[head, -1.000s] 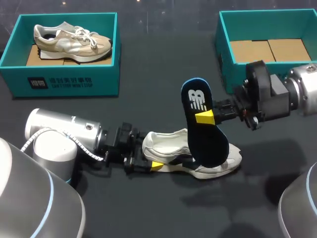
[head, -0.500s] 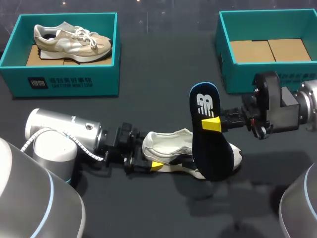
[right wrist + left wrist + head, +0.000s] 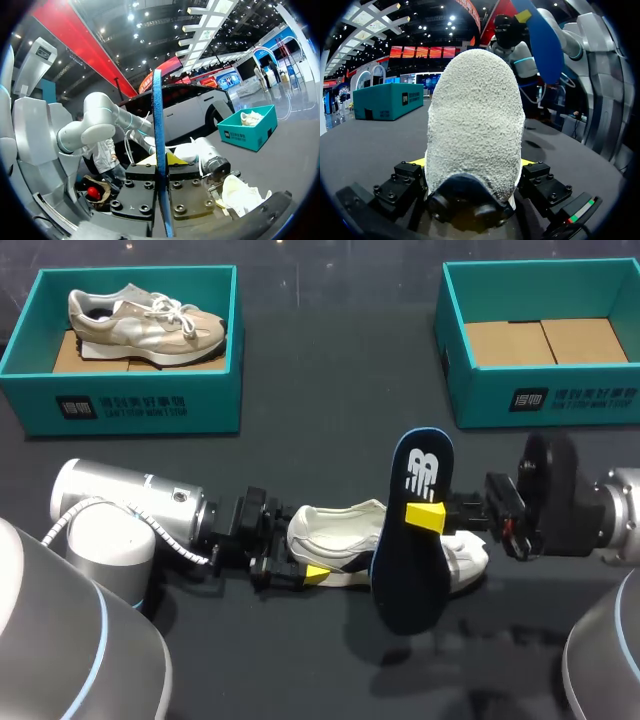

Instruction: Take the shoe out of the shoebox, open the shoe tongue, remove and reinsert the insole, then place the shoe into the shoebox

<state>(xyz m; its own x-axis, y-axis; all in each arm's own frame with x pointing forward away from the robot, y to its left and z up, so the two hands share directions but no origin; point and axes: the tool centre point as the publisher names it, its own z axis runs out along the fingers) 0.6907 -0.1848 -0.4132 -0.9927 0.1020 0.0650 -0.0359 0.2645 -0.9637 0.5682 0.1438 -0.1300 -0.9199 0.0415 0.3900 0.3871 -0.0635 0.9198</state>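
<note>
A white-and-grey shoe [image 3: 335, 540] stands upright on the black table, toe pointing right. My left gripper [image 3: 298, 567] is shut on its heel; in the left wrist view the fuzzy heel [image 3: 475, 115] fills the space between the fingers. A dark blue insole [image 3: 412, 540] with a white logo hangs upright over the shoe's toe end, clear of the shoe's opening. My right gripper [image 3: 427, 514] is shut on the insole's edge. In the right wrist view the insole [image 3: 159, 115] stands edge-on between the shut fingers, with the shoe [image 3: 240, 192] below and ahead.
A teal shoebox [image 3: 130, 405] at the back left holds a beige shoe [image 3: 145, 322]. A second teal shoebox [image 3: 545, 395] at the back right shows only its cardboard floor. The left arm lies low across the table's middle; the right is raised.
My right arm has drawn back to the right and toward the front, carrying the insole with it. The left arm and the shoe have stayed still.
</note>
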